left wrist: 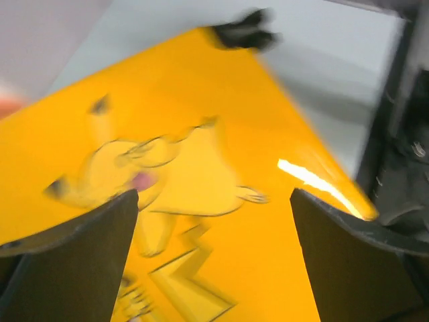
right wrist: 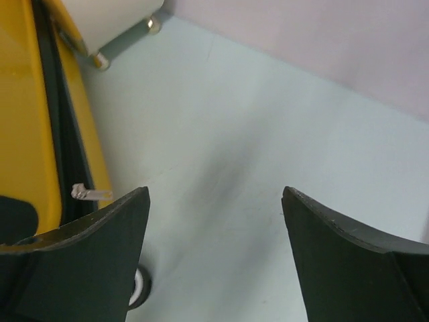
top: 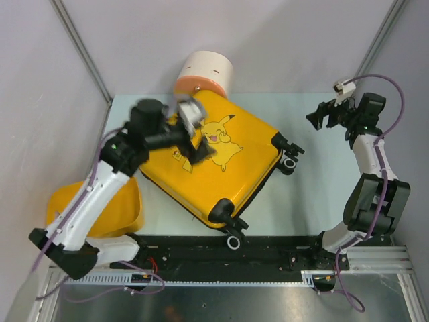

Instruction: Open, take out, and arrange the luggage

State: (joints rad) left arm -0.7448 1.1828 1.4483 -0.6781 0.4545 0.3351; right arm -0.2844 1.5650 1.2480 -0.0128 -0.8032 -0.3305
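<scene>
The luggage (top: 221, 157), a glossy yellow hard-shell suitcase with a Pikachu print, lies flat and closed, diagonally across the middle of the table. Its black wheels (top: 289, 155) point right and toward me. My left gripper (top: 194, 134) hovers over its upper left part. In the blurred left wrist view it is open (left wrist: 214, 255), with the printed shell (left wrist: 201, 174) just below and nothing held. My right gripper (top: 318, 117) is open and empty above the bare table, right of the suitcase. The right wrist view (right wrist: 214, 255) shows the suitcase side (right wrist: 20, 134), its black zipper and a small zipper pull (right wrist: 90, 194).
A cream-and-orange cylindrical container (top: 204, 74) stands against the suitcase's far end; it also shows in the right wrist view (right wrist: 110, 20). A plain yellow tub (top: 100, 208) sits at the left edge under my left arm. Grey walls close in the back and sides.
</scene>
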